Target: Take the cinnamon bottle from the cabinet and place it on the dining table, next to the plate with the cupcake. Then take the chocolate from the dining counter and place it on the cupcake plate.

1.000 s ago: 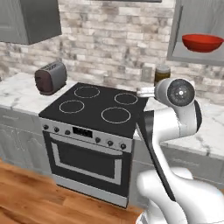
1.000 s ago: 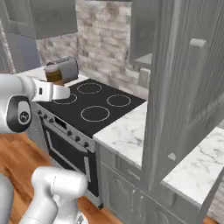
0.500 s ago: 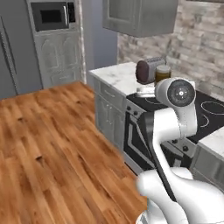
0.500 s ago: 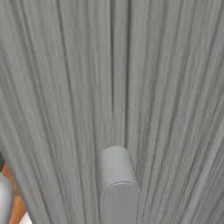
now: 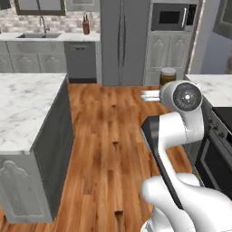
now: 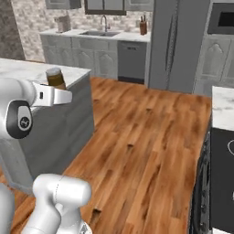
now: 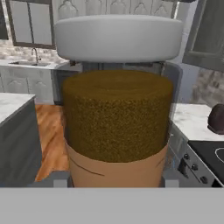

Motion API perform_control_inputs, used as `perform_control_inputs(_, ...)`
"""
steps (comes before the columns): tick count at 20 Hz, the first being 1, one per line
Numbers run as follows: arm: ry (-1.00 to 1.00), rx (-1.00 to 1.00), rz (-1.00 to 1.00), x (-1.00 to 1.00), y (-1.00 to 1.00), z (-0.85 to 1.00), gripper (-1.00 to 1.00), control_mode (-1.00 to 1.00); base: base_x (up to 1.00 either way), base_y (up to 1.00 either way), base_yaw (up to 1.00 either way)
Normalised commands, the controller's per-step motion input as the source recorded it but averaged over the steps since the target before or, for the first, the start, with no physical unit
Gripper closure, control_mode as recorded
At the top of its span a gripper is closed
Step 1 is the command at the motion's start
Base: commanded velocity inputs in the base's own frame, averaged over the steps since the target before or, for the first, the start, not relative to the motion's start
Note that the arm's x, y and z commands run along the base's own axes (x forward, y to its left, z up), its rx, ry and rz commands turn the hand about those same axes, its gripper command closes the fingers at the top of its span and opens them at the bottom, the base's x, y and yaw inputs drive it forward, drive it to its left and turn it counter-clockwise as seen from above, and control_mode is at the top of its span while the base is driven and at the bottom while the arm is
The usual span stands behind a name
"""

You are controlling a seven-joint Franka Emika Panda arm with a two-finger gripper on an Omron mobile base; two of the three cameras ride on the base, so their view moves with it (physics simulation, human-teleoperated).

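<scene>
— Wooden floor (image 5: pixel 104 136) runs down the middle of this kitchen, with a marble-topped island table (image 5: pixel 22 104) on one side. What stands at the far end?

— A tall grey fridge (image 5: pixel 123 41), a microwave (image 5: pixel 171 17) set into the cabinets beside it, and a sink (image 5: pixel 38 35) on the back table with a knife block (image 5: pixel 85 27) near it. In the right base view the black stove (image 6: pixel 219 183) shows at the right edge.

— Where is the cinnamon bottle?

— Held up in the air at the end of the arm. In the left base view the cinnamon bottle (image 5: pixel 167 76) stands upright just behind the arm's round joint; in the right base view it rises above the white hand, in front of the island. The hand view shows it close up: white cap on top, brown powder inside, a tan label at the bottom.

— And the fingers?

— They pinch the bottle low on its sides. The grey finger pads (image 7: pixel 60 180) just show at either side of the label.
</scene>
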Motion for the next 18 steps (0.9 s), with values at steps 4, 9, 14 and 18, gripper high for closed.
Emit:
perform_control_inputs(4,0.0,0.0,0.0,0.0,0.0,0.0,1.0,1.0,0.64,-0.01,0.47)
perform_control_inputs(9,0.0,0.0,0.0,0.0,0.0,0.0,1.0,1.0,0.69,-0.03,0.37)
perform_control_inputs(14,0.0,0.0,0.0,0.0,0.0,0.0,1.0,1.0,0.82,-0.14,0.1)
perform_control_inputs(18,0.0,0.0,0.0,0.0,0.0,0.0,1.0,1.0,0.77,0.21,0.08)
